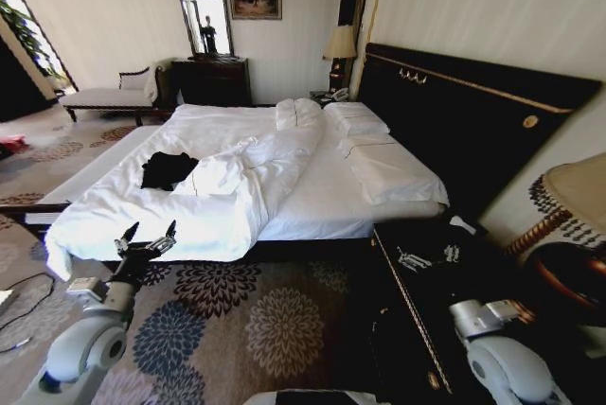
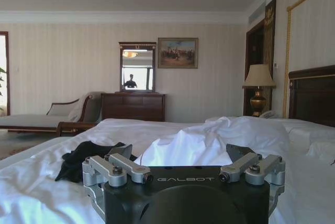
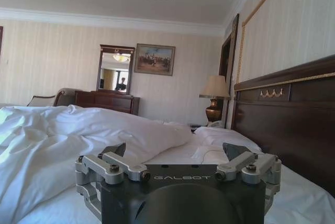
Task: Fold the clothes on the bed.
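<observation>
Left end effector (image 1: 147, 235) wide, empty, near bed's (image 1: 322, 202) near-left edge; right end effector (image 3: 178, 153) wide, empty. Black T-shirt (image 1: 168, 169) crumpled on white duvet (image 1: 218, 206), left.

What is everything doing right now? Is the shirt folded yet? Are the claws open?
T-shirt: crumpled, not folded, lying on the bed.
Duvet: rumpled, bunched beside the shirt.
Bed: unmade.
Left claw: open, empty, at the bed's near edge.
Right claw: open, empty.
</observation>
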Robot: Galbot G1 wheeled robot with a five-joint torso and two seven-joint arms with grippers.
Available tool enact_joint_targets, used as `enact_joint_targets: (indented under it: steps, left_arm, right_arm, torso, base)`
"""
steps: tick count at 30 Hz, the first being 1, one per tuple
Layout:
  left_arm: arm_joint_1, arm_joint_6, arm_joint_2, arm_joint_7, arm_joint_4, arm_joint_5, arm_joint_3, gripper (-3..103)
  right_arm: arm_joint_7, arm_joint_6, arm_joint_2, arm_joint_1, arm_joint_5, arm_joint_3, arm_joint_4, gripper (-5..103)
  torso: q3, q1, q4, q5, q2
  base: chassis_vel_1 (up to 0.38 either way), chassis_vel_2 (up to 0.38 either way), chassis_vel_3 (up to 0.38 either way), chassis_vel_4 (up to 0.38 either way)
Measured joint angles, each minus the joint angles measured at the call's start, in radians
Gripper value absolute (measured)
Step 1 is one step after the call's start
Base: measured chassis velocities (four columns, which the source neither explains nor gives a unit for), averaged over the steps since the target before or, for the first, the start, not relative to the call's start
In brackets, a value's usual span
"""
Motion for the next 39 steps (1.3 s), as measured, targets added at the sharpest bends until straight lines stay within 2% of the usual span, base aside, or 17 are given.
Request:
enact_joint_targets:
  steps: [39]
  left_arm:
    - [-0.022,0.012,0.01,-0.014,-0.016,-0.003,0.02,100]
  right_arm:
    - [-0.009,0.003,-0.006,0.01,-0.002,-0.015,-0.017,100]
  torso:
    - [0.0,0.0,0.0001,0.0,0.0]
  base:
    - [-0.13,0.131,0.131,-0.127]
